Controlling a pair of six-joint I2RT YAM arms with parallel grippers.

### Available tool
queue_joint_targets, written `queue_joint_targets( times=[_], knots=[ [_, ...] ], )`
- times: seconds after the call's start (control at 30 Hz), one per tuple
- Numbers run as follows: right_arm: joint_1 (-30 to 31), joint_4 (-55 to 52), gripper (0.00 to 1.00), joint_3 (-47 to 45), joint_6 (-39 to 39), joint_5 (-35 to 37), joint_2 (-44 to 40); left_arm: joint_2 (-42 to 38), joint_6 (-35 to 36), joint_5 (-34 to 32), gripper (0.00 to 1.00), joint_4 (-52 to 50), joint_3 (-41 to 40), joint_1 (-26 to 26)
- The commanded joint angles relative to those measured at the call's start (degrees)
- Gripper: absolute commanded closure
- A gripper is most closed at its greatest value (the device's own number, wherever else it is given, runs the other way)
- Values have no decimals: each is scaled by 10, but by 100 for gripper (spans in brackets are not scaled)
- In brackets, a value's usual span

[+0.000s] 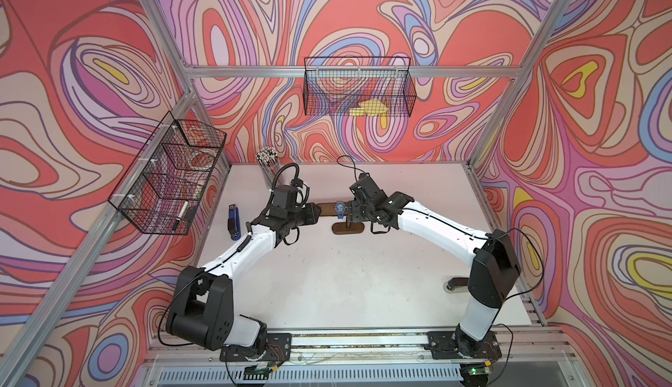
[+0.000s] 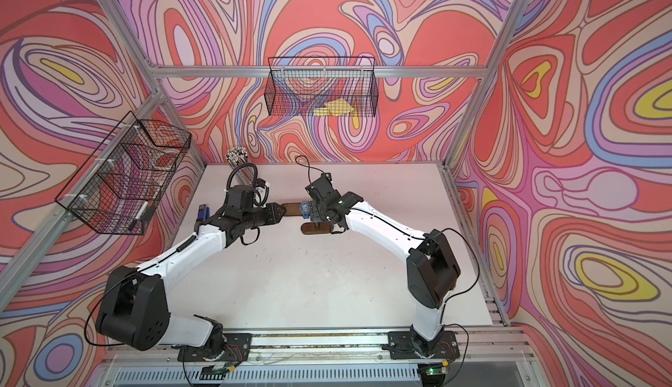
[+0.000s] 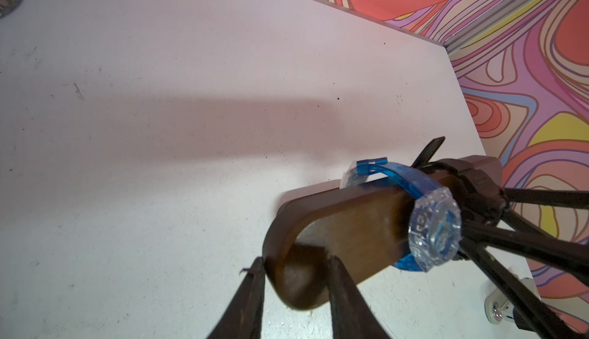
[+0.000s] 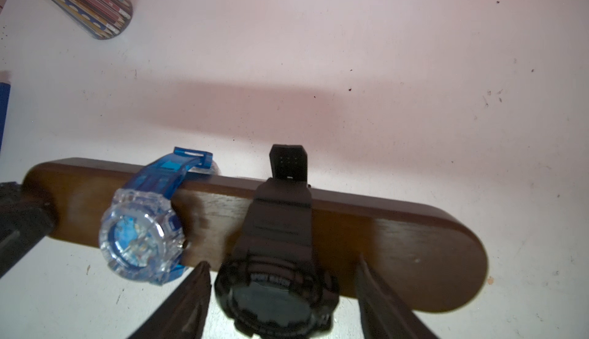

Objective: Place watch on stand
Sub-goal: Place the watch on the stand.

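Wood on the stand (image 4: 398, 241) is dark brown and smooth, with a long flat top bar rounded at both ends and a smaller oval base (image 1: 348, 228) sitting on the table. The black watch (image 4: 274, 296) is already on that bar: chunky matte rubbery strap looped over it, round case hanging off the near edge, and bezel lettering that looks like SPORT WATCH. The right gripper (image 4: 283, 261) has its jaws spread wider than the case, one on each side, not pinching it. Just beside it on the same bar hangs a blue watch (image 4: 140, 241) with a see-through blue strap and a clear faceted case. The left gripper (image 3: 297, 261) is clamped on the bar's rounded end. The table (image 1: 345, 276) is plain white, scuffed and speckled with dark marks. A cup of pencils (image 1: 267, 163) stands at the back and a blue-and-black stapler (image 1: 234, 221) lies off to the side. Swirly red, pink and lilac walls surround everything, with aluminium framing and two black wire baskets (image 1: 358, 86) hung on it.
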Motion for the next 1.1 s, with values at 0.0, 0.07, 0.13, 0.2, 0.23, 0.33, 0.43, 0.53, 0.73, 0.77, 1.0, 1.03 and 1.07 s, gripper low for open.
queue_joint_targets(
  times=[0.0, 0.07, 0.13, 0.2, 0.23, 0.33, 0.43, 0.53, 0.73, 0.77, 1.0, 1.03, 1.07],
  knots=[
    [3, 3, 27, 8, -6, 13, -11, -16, -3, 7, 65, 7, -4, 2],
    [3, 3, 26, 10, -7, 15, -12, -17, -3, 7, 65, 6, -5, 1],
    [3, 2, 25, 12, -9, 16, -11, -18, -2, 7, 65, 6, -4, 1],
    [3, 1, 25, 14, -11, 17, -12, -18, -3, 7, 65, 6, -4, 1],
    [3, 0, 24, 14, -12, 18, -12, -18, -2, 8, 65, 6, -4, 1],
    [3, 2, 23, 12, -14, 19, -35, -18, -2, 9, 65, 6, -5, 1],
    [3, 4, 22, 11, -17, 23, -44, -21, -2, 8, 65, 5, -5, 1],
    [3, -5, 22, 19, -22, 28, -49, -26, 4, 6, 64, 0, -1, 2],
    [3, -17, 19, 24, -33, 33, -76, -52, 27, -16, 59, -31, 12, 2],
    [3, -22, 17, 23, -37, 39, -85, -60, 33, -23, 57, -40, 15, 1],
    [-53, -48, 4, 7, -64, 18, -151, -105, 87, -94, 38, -125, 44, 5],
    [-66, -48, 2, 1, -66, 10, -163, -108, 91, -101, 36, -136, 48, 7],
    [-80, -47, 2, -7, -69, 7, -177, -111, 97, -109, 32, -148, 53, 10]
  ],
)
